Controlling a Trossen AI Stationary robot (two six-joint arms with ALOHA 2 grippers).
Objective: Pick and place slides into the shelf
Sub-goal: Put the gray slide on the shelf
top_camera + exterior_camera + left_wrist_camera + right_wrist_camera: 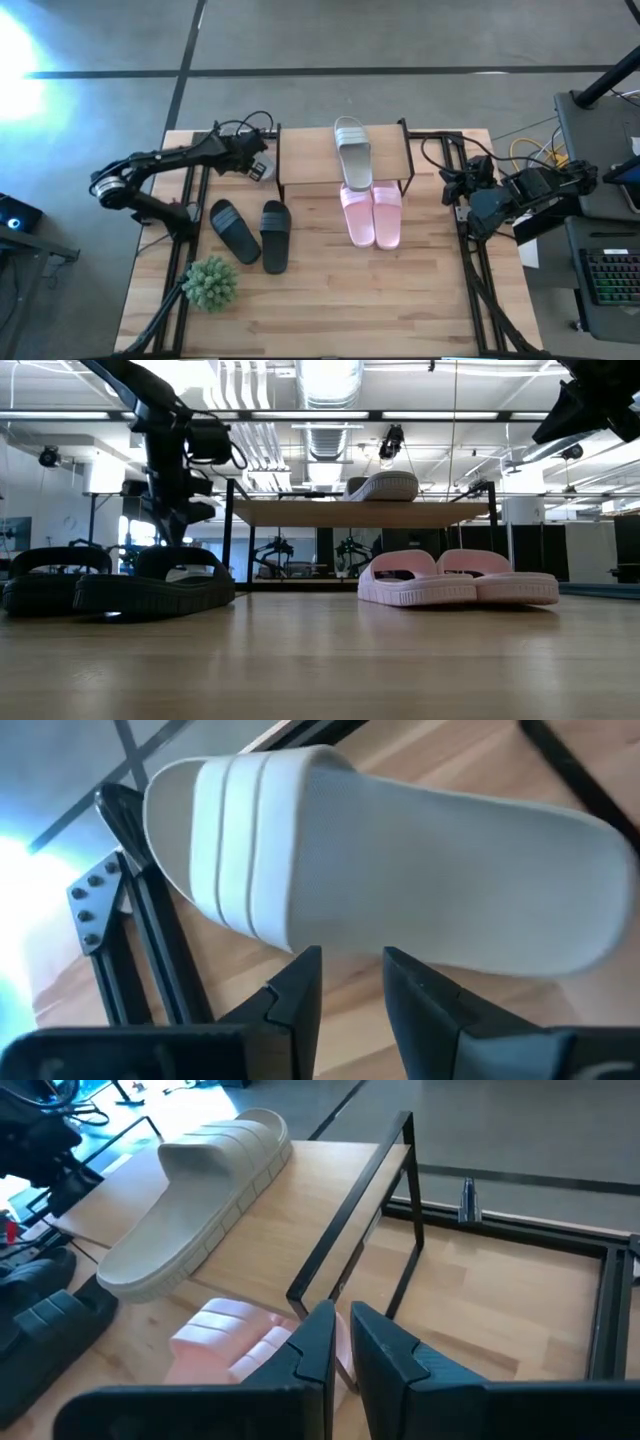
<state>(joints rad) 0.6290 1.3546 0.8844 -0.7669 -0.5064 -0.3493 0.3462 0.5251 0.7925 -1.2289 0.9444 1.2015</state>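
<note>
One grey-white slide (352,150) lies sole-down on the shelf's wooden board (305,150), also seen in the right wrist view (195,1190). The other grey-white slide (400,850) fills the left wrist view, beside the shelf's left legs. My left gripper (350,970) hovers at its long side edge with the fingers a little apart. The pink pair (372,213) sits at the shelf's front edge. The black pair (250,232) lies on the table to the left of it. My right gripper (342,1325) is shut, waiting off the shelf's right end (450,185). My left gripper has its fingertips (305,960) right at the long side edge (345,948) of the grey-white slide, coming from above. Only bare wood shows between the fingers. I cannot tell whether they touch the slide.
A green spiky plant ball (210,283) sits near the table's near-left corner. Black frame rails (470,270) run along both sides of the table, with cables by the right arm. The shelf's thin black legs (340,1250) stand close to the right gripper. Bare wood spreads across the near half.
</note>
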